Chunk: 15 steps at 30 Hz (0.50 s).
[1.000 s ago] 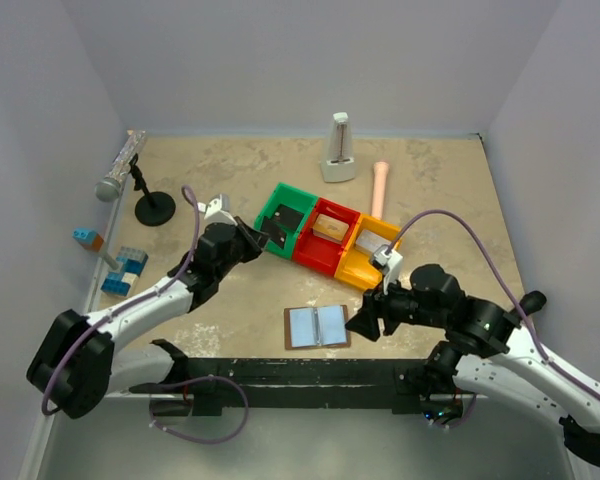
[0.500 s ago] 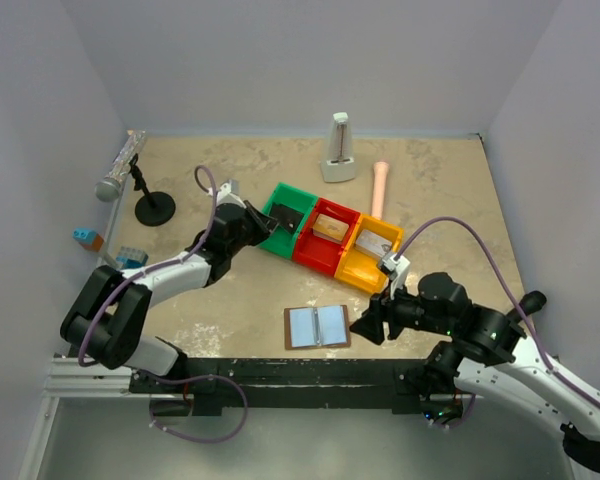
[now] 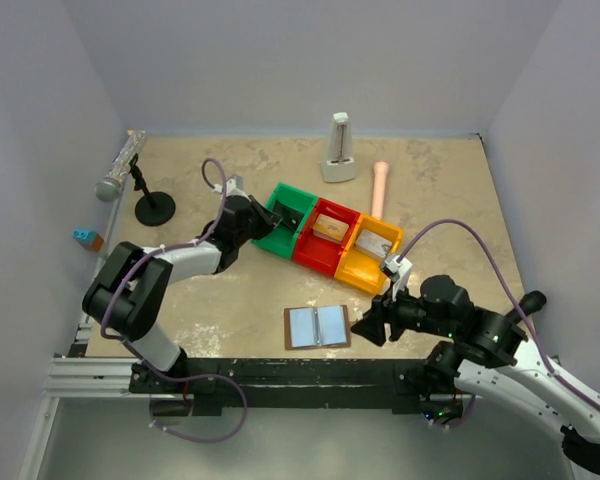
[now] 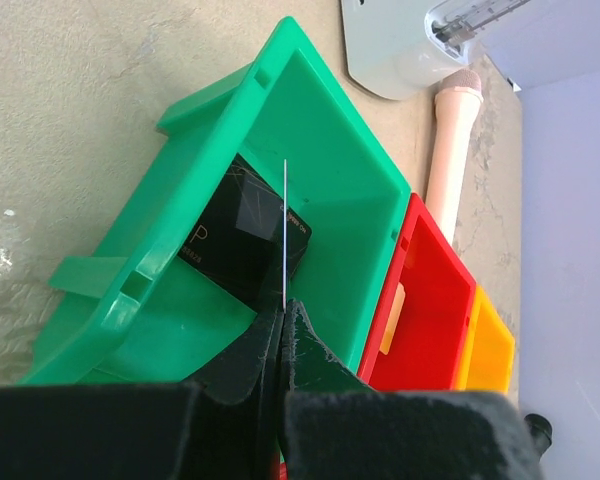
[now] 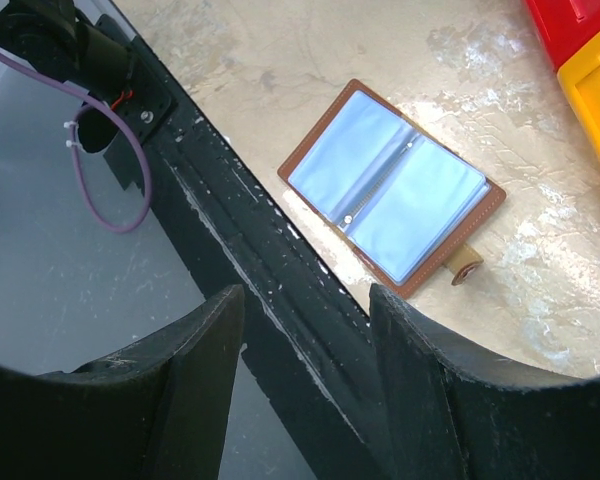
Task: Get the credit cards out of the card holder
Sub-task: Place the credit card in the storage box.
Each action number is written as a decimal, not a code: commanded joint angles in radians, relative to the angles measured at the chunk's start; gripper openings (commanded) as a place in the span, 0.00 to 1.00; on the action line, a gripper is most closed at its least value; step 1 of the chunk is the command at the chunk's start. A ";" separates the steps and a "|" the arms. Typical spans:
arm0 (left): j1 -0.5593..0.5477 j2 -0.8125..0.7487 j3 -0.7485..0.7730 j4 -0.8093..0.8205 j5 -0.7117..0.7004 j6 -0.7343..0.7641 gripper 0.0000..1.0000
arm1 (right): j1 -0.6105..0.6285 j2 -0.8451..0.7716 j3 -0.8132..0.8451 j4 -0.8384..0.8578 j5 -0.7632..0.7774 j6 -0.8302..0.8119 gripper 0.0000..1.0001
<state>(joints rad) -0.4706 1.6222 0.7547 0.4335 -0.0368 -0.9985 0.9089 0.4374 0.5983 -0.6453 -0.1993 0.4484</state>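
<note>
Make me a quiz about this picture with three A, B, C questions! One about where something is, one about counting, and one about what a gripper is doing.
1. Where is the card holder?
A. Hanging on the wall
B. Lying open on the table
C. Held up in the air

2. How many coloured bins sit in a row?
A. Two
B. Three
C. Five

3. What are the jaws of the left gripper doing?
A. Spread wide, empty
B. Squeezing a ball
C. Shut on a thin card

Answers: 1 B, it lies open near the table's front edge. 2 B, a green bin, red bin and yellow bin. 3 C, the card pokes out edge-on over the green bin.
</note>
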 commanded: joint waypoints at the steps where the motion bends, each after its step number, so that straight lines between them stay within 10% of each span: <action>1: 0.007 0.031 0.038 0.056 0.012 -0.026 0.00 | -0.002 0.003 0.001 0.003 0.024 -0.005 0.57; 15: 0.032 0.094 0.054 0.014 0.020 -0.058 0.00 | -0.002 0.038 0.023 0.007 0.035 -0.017 0.57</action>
<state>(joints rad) -0.4568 1.6909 0.7780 0.4465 -0.0284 -1.0374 0.9089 0.4690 0.5983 -0.6476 -0.1883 0.4438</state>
